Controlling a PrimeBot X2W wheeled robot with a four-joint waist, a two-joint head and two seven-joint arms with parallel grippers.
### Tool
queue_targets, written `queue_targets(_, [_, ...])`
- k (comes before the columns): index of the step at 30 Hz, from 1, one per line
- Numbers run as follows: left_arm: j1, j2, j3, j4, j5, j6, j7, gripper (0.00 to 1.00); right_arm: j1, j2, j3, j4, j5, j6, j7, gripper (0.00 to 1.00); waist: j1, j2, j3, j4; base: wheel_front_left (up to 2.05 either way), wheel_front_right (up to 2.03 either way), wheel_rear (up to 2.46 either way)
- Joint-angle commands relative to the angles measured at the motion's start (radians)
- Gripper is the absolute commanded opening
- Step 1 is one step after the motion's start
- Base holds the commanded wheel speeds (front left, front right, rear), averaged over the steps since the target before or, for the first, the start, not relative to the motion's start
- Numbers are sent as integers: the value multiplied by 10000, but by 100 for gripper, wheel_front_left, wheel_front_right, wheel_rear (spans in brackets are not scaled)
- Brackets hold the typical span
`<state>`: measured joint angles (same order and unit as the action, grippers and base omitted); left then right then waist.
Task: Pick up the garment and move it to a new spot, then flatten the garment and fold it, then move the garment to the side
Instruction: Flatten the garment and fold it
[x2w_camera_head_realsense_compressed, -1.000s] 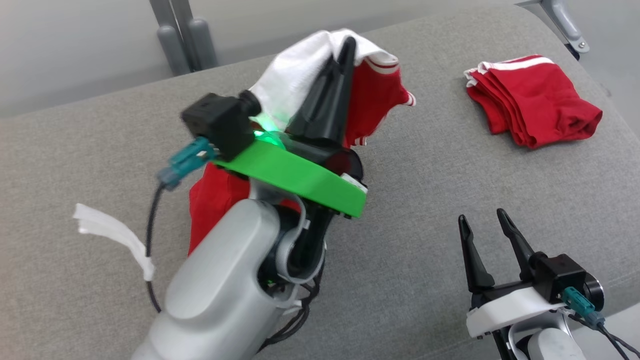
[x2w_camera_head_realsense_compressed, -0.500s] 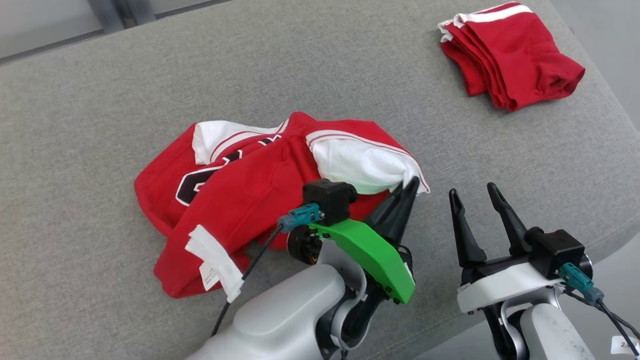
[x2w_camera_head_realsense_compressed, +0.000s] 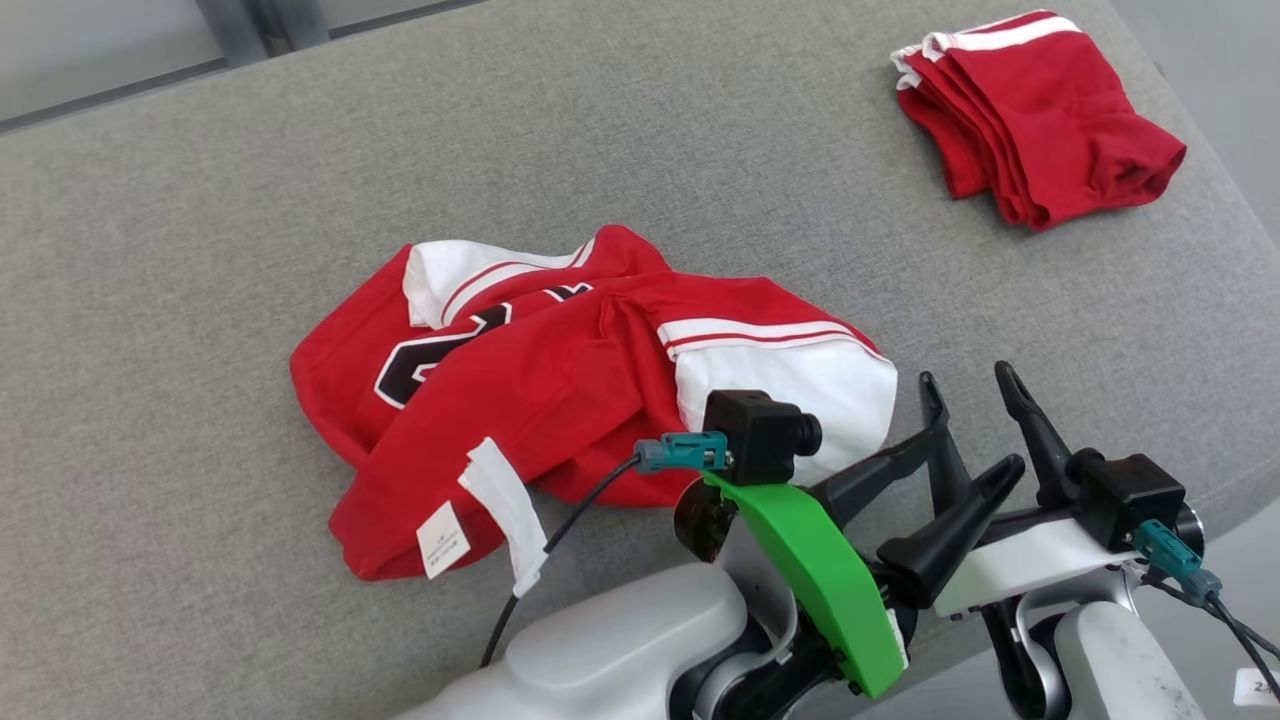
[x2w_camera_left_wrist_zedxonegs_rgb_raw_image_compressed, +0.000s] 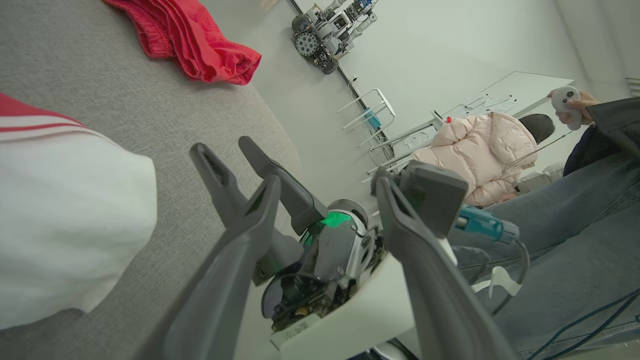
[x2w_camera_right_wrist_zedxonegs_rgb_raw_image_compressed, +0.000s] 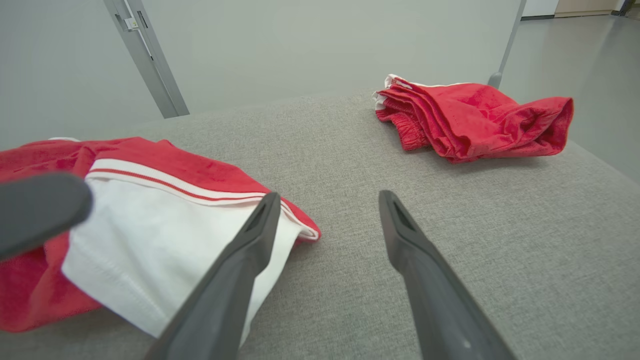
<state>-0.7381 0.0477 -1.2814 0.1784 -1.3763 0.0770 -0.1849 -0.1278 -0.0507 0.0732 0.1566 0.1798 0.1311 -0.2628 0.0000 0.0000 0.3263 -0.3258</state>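
- At the centre of the head view, the garment (x2w_camera_head_realsense_compressed: 560, 400) lies crumpled on the grey worktop (x2w_camera_head_realsense_compressed: 200, 250). A second ago it hung in the air, bunched around the left gripper's closed fingers.
- It is a soft red jersey with a dark, white-edged numeral, white sleeves with red stripes, and a white label (x2w_camera_head_realsense_compressed: 442, 540) turned out at its lower edge.
- Half a second ago the right-hand white sleeve (x2w_camera_head_realsense_compressed: 800, 380) was pinched to a point at the fingertips; now it lies loose and squared off.
- The left gripper (x2w_camera_head_realsense_compressed: 965, 455), on a glossy green plastic bracket, has let go. Its tapered dark fingers stand spread and empty, just right of the sleeve.
- The right gripper (x2w_camera_head_realsense_compressed: 965, 378), at lower right on a white bracket, is also spread wide and holds nothing, as before. The left gripper's fingers cross in front of it.
- The worktop is padded, with a coarse woven cover and a rounded edge.
- At upper right sits a folded red garment (x2w_camera_head_realsense_compressed: 1040, 110) with white trim, well apart.
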Motion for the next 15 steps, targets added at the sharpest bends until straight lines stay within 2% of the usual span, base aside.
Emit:
queue_targets(1, [-244, 54, 9, -14, 43, -66, -95, 100, 112, -6, -138, -33, -90, -6, -26, 100, 0, 0, -273, 334, 0, 0, 0])
queue_targets(5, [-292, 157, 373, 378, 579, 171, -576, 100, 305, -6, -542, -162, -188, -6, -26, 100, 0, 0, -540, 781, 0, 0, 0])
queue_targets(9, [489, 1119, 1330, 371, 1295, 487, -799, 100, 692, -26, -691, -132, -362, -8, -26, 100, 0, 0, -1087, 955, 0, 0, 0])
queue_targets(15, [2201, 2886, 3160, -756, 3543, 1231, -789, 100, 1023, -14, -853, -173, -617, -6, -26, 100, 0, 0, -1550, 1172, 0, 0, 0])
